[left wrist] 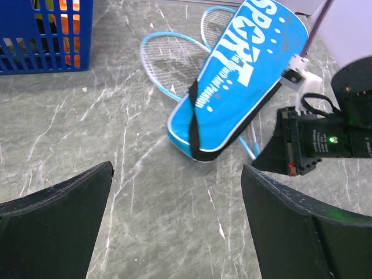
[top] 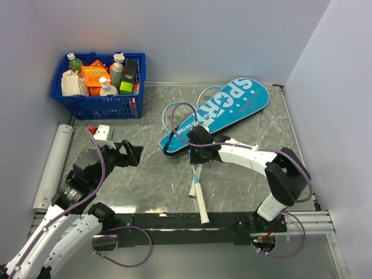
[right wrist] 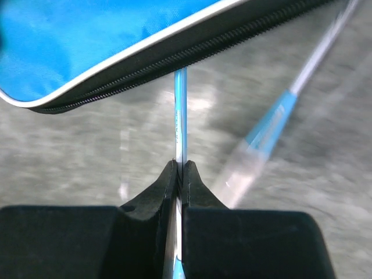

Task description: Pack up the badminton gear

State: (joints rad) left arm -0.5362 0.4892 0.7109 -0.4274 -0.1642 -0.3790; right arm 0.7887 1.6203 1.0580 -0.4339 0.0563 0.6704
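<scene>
right wrist view: the right gripper [right wrist: 179,170] is pinched on the thin blue shaft of one racket [right wrist: 181,110], just below the zipper edge of the teal sport bag [right wrist: 87,40]. a second racket [right wrist: 273,125] lies beside it. the left gripper [left wrist: 176,168] hangs spread wide above the marble table [left wrist: 145,232], empty.

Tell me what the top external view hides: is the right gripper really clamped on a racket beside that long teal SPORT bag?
Observer: Yes. The right wrist view shows the right gripper shut on a thin light-blue racket shaft.
Operator: Where does that shaft lead?
Observer: Under the black zippered edge of the long teal fabric bag.
Operator: And the other side?
Observer: Its wrist view shows the left gripper wide open, holding nothing, above the grey marble tabletop.
</scene>
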